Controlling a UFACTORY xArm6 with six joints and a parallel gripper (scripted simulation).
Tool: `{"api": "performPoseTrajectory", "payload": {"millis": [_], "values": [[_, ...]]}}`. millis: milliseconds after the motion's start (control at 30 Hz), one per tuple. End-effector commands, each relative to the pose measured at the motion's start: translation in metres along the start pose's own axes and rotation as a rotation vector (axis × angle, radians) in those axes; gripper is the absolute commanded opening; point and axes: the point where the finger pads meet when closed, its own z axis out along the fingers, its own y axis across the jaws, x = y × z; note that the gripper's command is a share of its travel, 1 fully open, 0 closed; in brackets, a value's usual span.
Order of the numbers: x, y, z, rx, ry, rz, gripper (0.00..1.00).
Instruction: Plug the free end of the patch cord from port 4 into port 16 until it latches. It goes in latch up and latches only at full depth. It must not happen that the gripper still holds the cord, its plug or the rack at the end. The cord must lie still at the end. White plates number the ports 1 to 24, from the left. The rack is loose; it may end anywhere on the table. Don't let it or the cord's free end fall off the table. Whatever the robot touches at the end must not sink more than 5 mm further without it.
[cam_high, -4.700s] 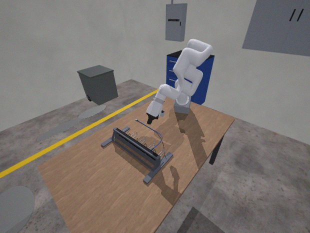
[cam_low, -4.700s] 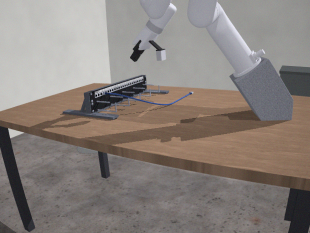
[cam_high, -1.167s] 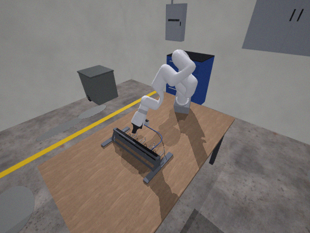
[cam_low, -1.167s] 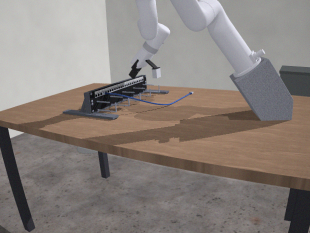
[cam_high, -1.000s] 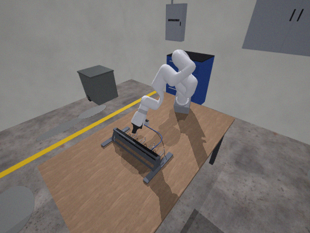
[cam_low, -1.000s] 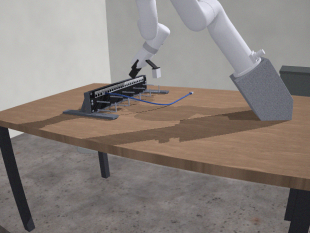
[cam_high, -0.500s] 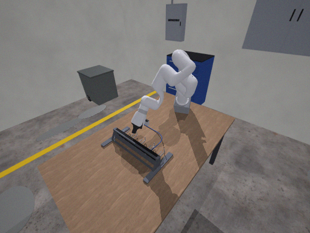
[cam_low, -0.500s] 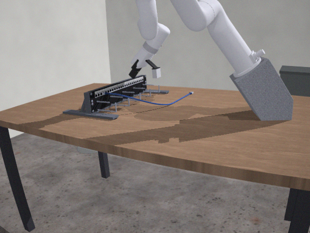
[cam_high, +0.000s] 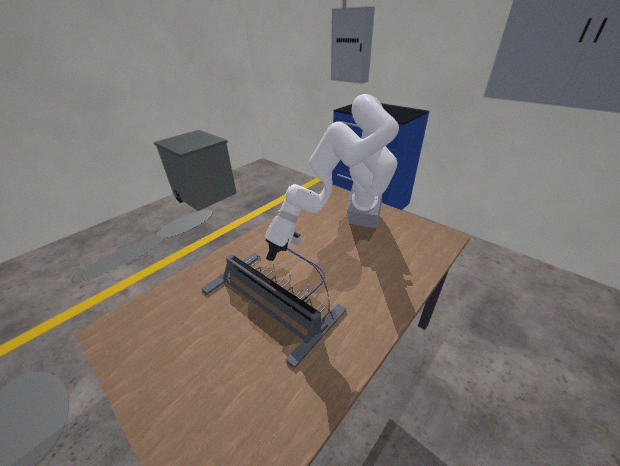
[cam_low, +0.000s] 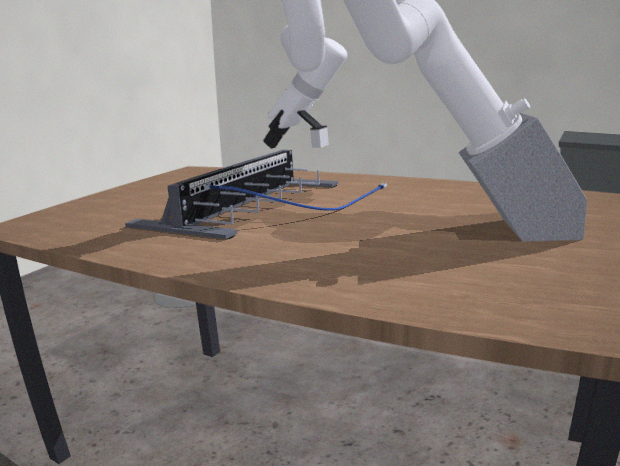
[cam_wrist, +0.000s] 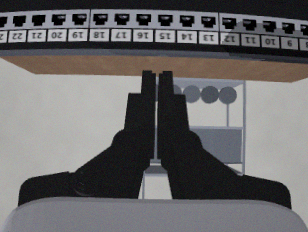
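Note:
The black patch-panel rack (cam_high: 308, 345) (cam_low: 175, 202) stands on the wooden table (cam_high: 175, 375) (cam_low: 400, 300). A blue patch cord (cam_high: 314, 265) (cam_low: 300, 205) runs from a port near the rack's left end and curves out over the table. Its free plug (cam_low: 383, 185) lies on the table, apart from the rack. My gripper (cam_high: 272, 256) (cam_low: 274, 141) (cam_wrist: 156, 90) is shut and empty. It hangs near the middle of the rack, far from the plug. In the wrist view the numbered ports show beyond the fingertips, with port 16 (cam_wrist: 144, 21) just left of them.
The arm's grey base block (cam_high: 363, 216) (cam_low: 526, 190) stands on the table behind the cord. Thin metal cable-management bars (cam_low: 233, 215) stick out from the rack's front. A grey bin (cam_high: 195, 167) and a blue cabinet (cam_high: 413, 150) stand on the floor beyond the table.

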Motion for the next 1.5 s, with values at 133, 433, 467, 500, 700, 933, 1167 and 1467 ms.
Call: {"api": "performPoseTrajectory", "payload": {"millis": [133, 433, 467, 500, 700, 933, 1167, 1467], "values": [[-0.002, 0.000, -0.065, -0.001, -0.002, -0.001, 0.00], [-0.002, 0.000, -0.105, -0.001, -0.002, -0.001, 0.00], [-0.002, 0.000, -0.108, -0.001, -0.002, -0.001, 0.00], [-0.002, 0.000, -0.110, -0.001, -0.002, -0.001, 0.00], [-0.002, 0.000, -0.112, -0.001, -0.002, -0.001, 0.00], [-0.002, -0.004, -0.112, -0.001, -0.002, -0.001, 0.00], [-0.002, -0.027, -0.112, -0.001, -0.002, -0.001, 0.00], [-0.002, -0.064, -0.112, -0.001, -0.002, -0.001, 0.00]]}}
